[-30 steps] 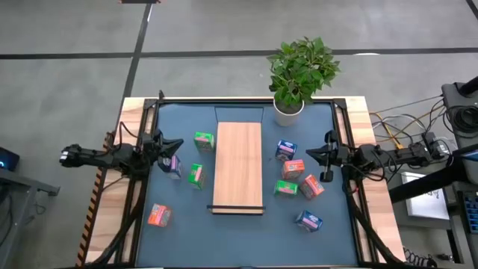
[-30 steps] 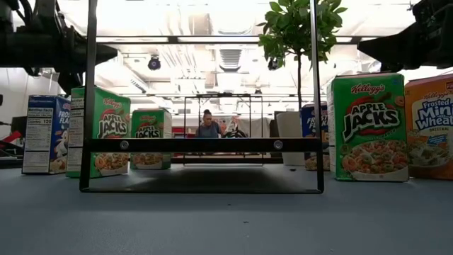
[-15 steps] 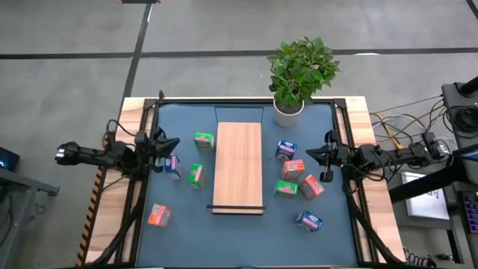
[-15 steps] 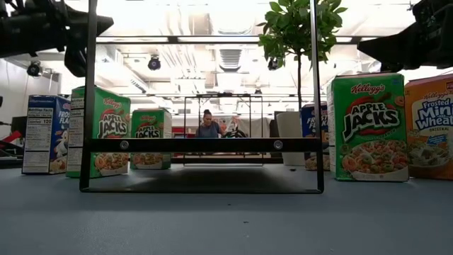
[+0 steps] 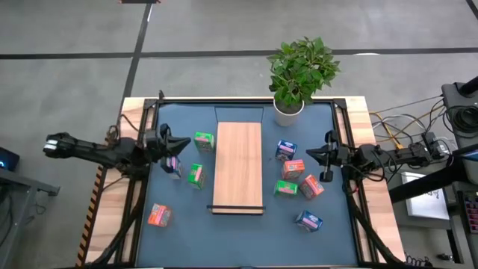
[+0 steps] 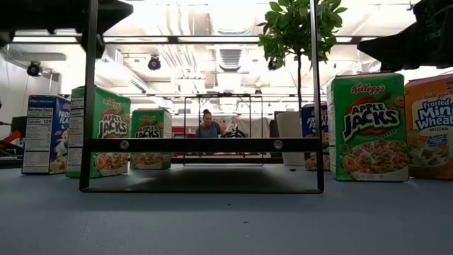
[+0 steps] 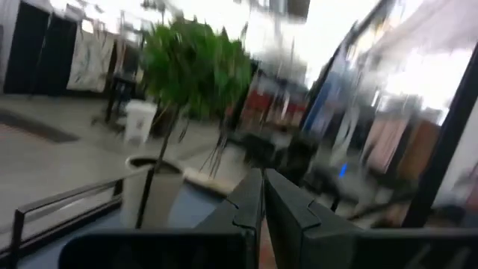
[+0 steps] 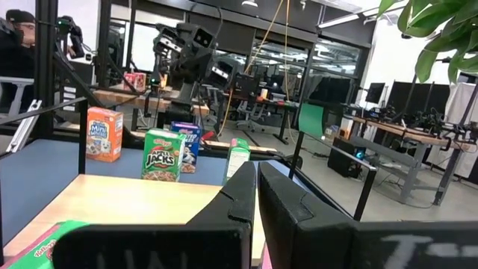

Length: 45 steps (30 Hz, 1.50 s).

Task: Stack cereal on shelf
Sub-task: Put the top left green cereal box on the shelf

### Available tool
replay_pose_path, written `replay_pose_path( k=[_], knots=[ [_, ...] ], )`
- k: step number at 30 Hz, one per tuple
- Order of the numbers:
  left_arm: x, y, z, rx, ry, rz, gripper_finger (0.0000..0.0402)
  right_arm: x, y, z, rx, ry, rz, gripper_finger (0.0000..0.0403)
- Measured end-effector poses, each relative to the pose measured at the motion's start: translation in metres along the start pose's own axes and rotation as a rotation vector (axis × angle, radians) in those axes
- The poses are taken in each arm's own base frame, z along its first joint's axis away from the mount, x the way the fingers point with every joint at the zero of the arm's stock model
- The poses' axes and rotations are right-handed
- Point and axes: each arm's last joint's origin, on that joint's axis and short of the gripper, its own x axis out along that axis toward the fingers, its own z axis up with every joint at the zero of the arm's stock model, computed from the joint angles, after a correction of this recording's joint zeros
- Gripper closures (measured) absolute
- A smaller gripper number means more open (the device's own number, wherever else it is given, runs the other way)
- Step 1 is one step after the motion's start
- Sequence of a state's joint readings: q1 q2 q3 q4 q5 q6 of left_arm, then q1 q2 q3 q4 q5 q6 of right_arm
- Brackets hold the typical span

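The shelf (image 5: 237, 166), a long light-wood board, is held above the blue table top by a black metal frame, its dark strip at the near end. Cereal boxes stand on both sides of it: a green one (image 5: 203, 140), a blue-purple one (image 5: 172, 166) and an orange one (image 5: 158, 215) at the left; a blue one (image 5: 285, 150), an orange-red one (image 5: 293, 169) and a green one (image 5: 285, 188) at the right. My left gripper (image 5: 184, 142) is shut and empty, high above the left boxes. My right gripper (image 5: 310, 153) is shut and empty at the table's right side.
A potted plant (image 5: 287, 112) stands at the far edge behind the shelf. A dark metal frame (image 6: 202, 145) runs around the table. More boxes lie at the near right (image 5: 308, 220). People and desks show in the room beyond.
My left gripper has risen well above the table, staying shut and empty; in the low view its arm has climbed to the picture's top. The boxes and the shelf have not moved.
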State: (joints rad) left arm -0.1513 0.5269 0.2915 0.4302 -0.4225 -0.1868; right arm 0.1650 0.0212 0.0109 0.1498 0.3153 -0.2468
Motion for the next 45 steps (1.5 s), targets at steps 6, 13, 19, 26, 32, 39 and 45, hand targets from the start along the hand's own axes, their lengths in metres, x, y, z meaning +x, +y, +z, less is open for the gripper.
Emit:
replay_pose_path(
  k=[6, 13, 19, 26, 32, 39, 45],
  knots=[
    [0.031, -0.016, 0.021, 0.201, 0.402, 0.077, 0.0399, 0.0, 0.0, 0.001, 0.002, -0.005, -0.001, 0.0394],
    [0.061, -0.021, 0.033, 0.42, 0.9, 0.214, 0.0334, 0.0, 0.0, 0.001, 0.005, -0.014, -0.004, 0.0394],
    [0.087, -0.016, 0.022, 0.664, 1.117, 0.255, 0.0222, 0.0, 0.0, 0.002, 0.006, -0.018, -0.005, 0.0394],
    [0.107, 0.006, 0.001, 0.892, 1.272, 0.24, 0.013, 0.0, 0.0, 0.002, 0.006, -0.018, -0.005, 0.0394],
    [0.118, 0.035, -0.006, 0.772, 1.358, 0.177, 0.014, 0.0, 0.0, 0.002, -0.006, -0.018, -0.005, 0.0394],
    [0.122, 0.059, 0.0, 0.643, 1.343, 0.096, 0.0166, 0.0, -0.001, 0.004, -0.031, -0.044, -0.013, 0.0394],
    [0.124, 0.069, -0.002, 0.598, 1.353, 0.079, 0.0181, 0.0, -0.002, 0.007, -0.071, -0.067, -0.021, 0.0394]
  ],
)
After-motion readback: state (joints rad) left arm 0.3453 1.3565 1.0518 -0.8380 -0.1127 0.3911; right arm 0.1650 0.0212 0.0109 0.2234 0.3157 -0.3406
